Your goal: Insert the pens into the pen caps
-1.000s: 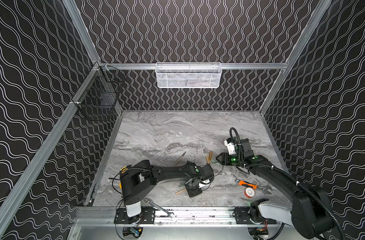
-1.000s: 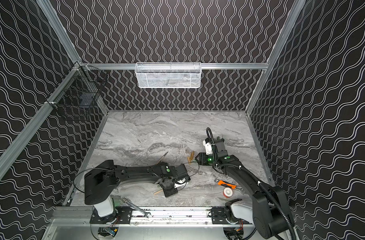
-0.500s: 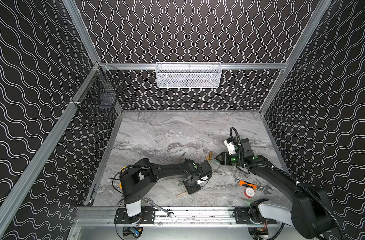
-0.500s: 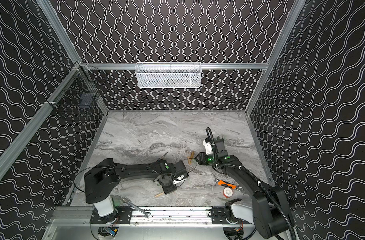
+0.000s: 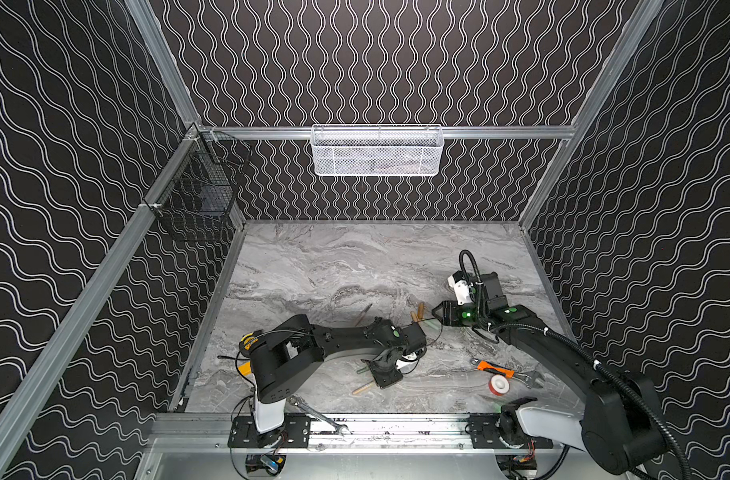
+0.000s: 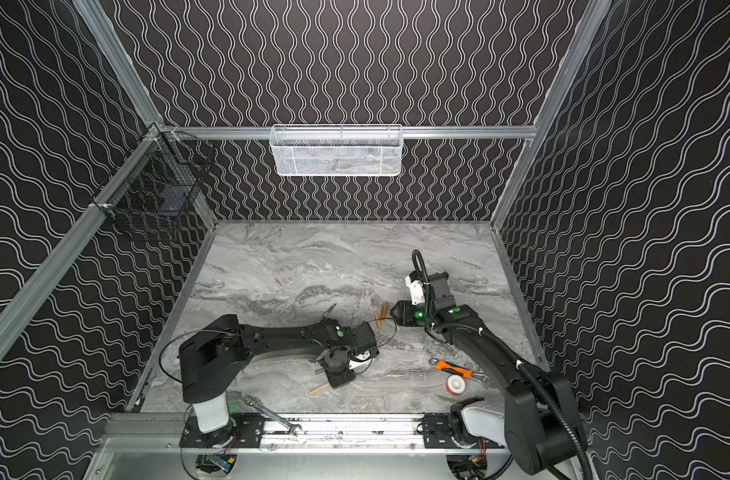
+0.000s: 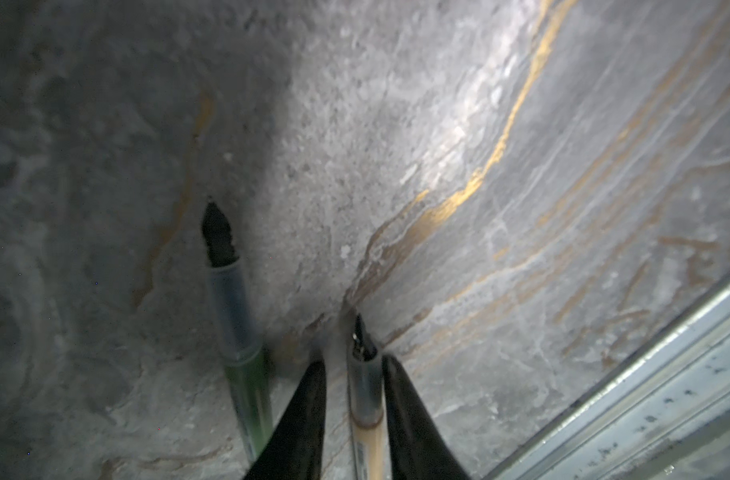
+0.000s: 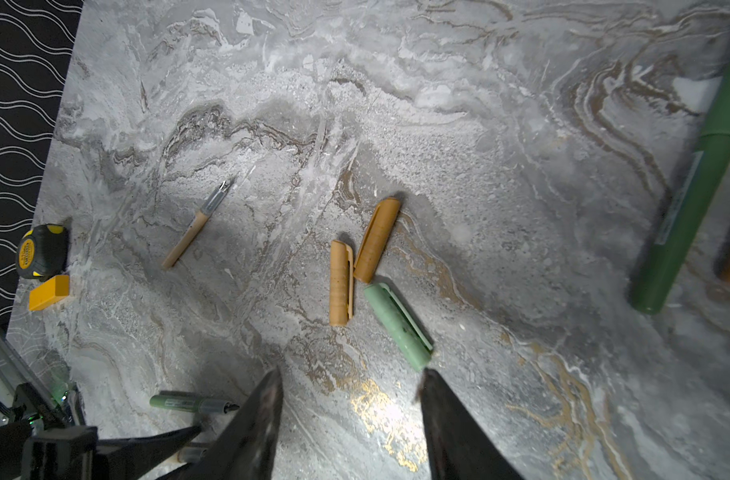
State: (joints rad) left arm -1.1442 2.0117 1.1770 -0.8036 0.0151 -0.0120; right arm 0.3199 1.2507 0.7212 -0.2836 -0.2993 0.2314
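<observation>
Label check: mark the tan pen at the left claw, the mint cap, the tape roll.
Tan pen (image 7: pixel 364 386), left wrist view, grip.
Mint cap (image 8: pixel 397 326), right wrist view, middle.
Tape roll (image 5: pixel 499 384), a top view, face.

Marble table (image 5: pixel 355 266) bears pens (image 8: pixel 187 239), pen caps (image 8: pixel 340 282) (three huddled together), tape roll (image 5: pixel 499 384).

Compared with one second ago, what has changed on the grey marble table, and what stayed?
The left gripper has drawn its jaws closer around the slim tan pen with a dark tip; a small gap remains on one side. The right gripper stays open and still. The two tan-orange pen caps and the pale green pen cap have not moved.
</observation>
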